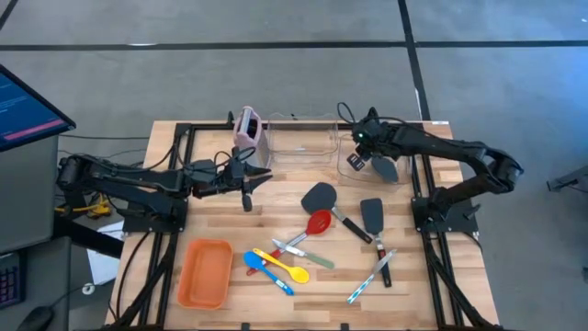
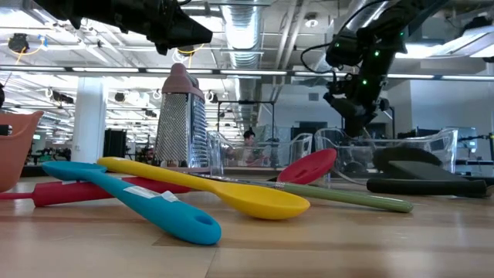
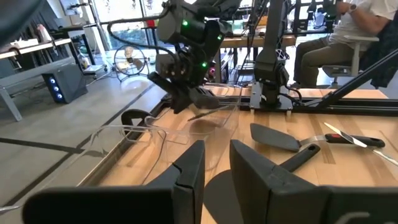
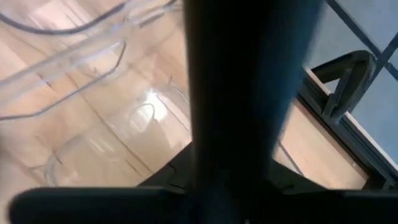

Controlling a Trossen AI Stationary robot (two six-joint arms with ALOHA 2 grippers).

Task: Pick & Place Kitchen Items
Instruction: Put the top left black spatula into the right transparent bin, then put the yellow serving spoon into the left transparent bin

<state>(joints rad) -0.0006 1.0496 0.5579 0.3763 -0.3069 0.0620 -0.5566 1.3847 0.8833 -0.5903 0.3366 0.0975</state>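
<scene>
The right tool (image 1: 369,158) grips a flat black spatula (image 1: 386,169) over the clear bin (image 1: 303,140); the left tool (image 1: 246,180), empty, stands slightly parted above the counter (image 1: 432,294).

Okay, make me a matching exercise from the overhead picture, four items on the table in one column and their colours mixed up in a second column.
Things:
1. tray
2. long-handled spoon
3. grater
4. spatula

Colours:
A. black
B. pink top
C. orange
D. red

Pairs: 1-C, 2-D, 3-B, 4-A
</scene>
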